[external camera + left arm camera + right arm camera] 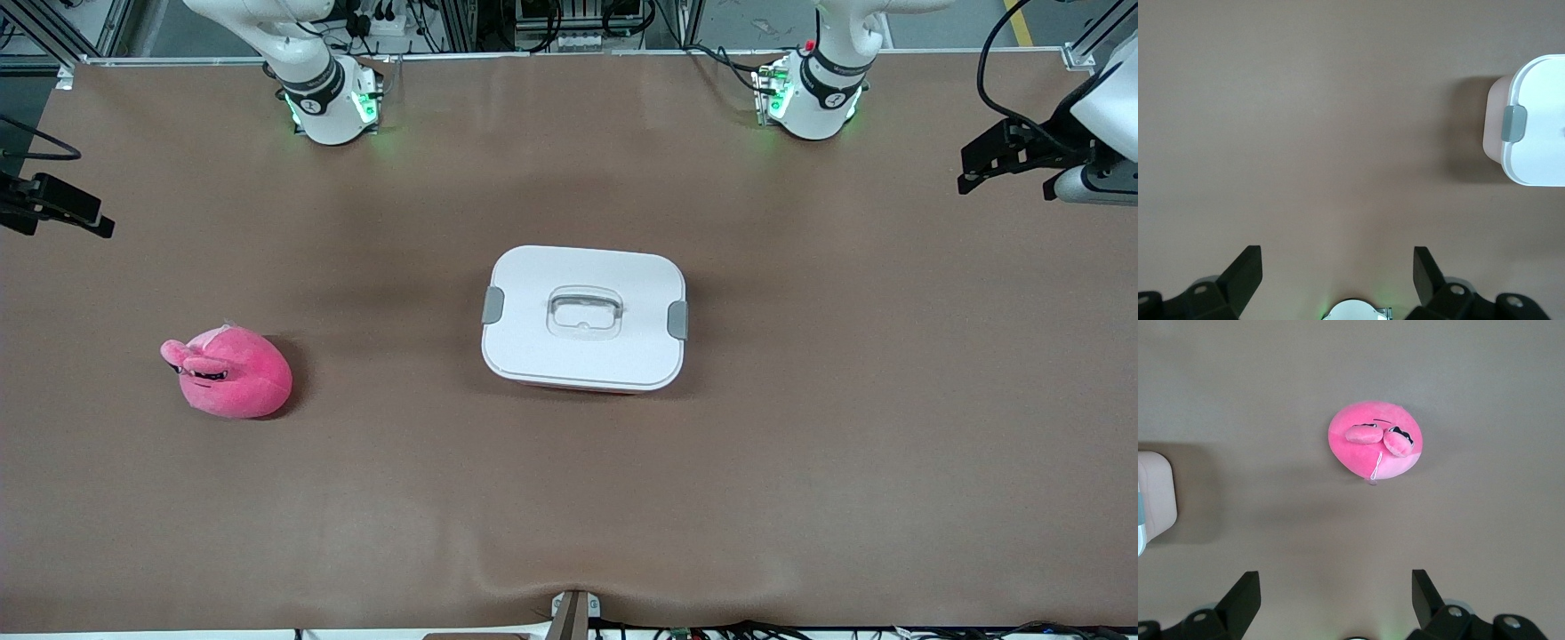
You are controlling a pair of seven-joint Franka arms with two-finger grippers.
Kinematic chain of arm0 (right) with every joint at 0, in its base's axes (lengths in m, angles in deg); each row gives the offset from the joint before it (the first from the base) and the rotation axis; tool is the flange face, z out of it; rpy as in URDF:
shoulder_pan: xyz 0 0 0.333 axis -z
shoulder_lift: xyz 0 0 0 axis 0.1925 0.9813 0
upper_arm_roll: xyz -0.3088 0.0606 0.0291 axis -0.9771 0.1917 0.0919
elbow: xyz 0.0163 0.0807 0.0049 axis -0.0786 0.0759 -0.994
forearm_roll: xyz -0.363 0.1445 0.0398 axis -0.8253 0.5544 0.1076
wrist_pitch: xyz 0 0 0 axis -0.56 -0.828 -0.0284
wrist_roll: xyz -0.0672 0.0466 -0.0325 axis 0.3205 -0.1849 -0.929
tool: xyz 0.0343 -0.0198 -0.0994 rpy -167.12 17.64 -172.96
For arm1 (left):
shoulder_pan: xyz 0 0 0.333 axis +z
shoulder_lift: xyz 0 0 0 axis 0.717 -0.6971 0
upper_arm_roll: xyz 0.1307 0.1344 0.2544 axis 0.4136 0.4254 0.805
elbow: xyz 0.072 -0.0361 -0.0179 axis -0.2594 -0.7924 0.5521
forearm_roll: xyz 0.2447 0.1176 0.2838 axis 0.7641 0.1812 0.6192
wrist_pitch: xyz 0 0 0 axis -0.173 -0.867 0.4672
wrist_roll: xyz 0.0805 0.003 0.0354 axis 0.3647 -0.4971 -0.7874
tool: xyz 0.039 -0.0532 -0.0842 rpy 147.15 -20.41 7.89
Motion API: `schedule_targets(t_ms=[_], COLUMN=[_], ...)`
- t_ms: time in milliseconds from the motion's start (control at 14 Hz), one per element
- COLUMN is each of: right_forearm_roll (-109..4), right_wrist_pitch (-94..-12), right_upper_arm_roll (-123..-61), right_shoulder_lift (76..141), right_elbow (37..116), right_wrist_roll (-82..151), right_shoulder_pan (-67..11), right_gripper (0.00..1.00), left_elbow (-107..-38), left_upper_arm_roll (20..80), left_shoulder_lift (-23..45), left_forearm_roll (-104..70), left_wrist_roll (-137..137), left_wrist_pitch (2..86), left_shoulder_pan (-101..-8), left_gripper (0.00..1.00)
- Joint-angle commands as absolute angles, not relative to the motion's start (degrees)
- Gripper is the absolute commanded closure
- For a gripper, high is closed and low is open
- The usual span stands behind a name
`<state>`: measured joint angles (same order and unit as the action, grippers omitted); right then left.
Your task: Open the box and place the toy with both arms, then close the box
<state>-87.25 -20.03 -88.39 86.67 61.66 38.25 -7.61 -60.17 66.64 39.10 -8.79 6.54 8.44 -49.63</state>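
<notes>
The box stands shut at the middle of the table, with a white lid, a grey clip on each short side and a recessed grey handle. The pink toy lies toward the right arm's end, slightly nearer the front camera than the box. My right gripper hangs open and empty over bare table, with the toy ahead of it and a box corner at the edge. My left gripper is open and empty over the left arm's end, the box off to one side.
A brown cover spreads over the whole table. The two arm bases stand along the edge farthest from the front camera. A small mount sits at the nearest edge.
</notes>
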Motion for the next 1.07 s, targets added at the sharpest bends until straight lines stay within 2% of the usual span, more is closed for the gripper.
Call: schedule_targets(t_ms=[0,998], right_forearm_roll=[-87.3,-87.2], right_wrist_pitch=[-19.7,-19.7], right_upper_arm_roll=[-88.0,-88.0], right_shoulder_lift=[87.2,87.3], right_elbow=[60.5,60.5], right_wrist_roll=[38.3,38.3], right_shoulder_pan=[-7.1,-7.0], right_gripper=[0.0,0.0], left_elbow=[-59.1,-58.9], left_upper_arm_roll=[66.6,66.7], left_shoulder_lift=[38.5,36.6], left_forearm_roll=[-8.0,-8.5], left_wrist_roll=[7.2,6.7], left_wrist_pitch=[8.0,8.0], left_shoulder_pan=[-49.6,-49.4], left_gripper=[0.0,0.0])
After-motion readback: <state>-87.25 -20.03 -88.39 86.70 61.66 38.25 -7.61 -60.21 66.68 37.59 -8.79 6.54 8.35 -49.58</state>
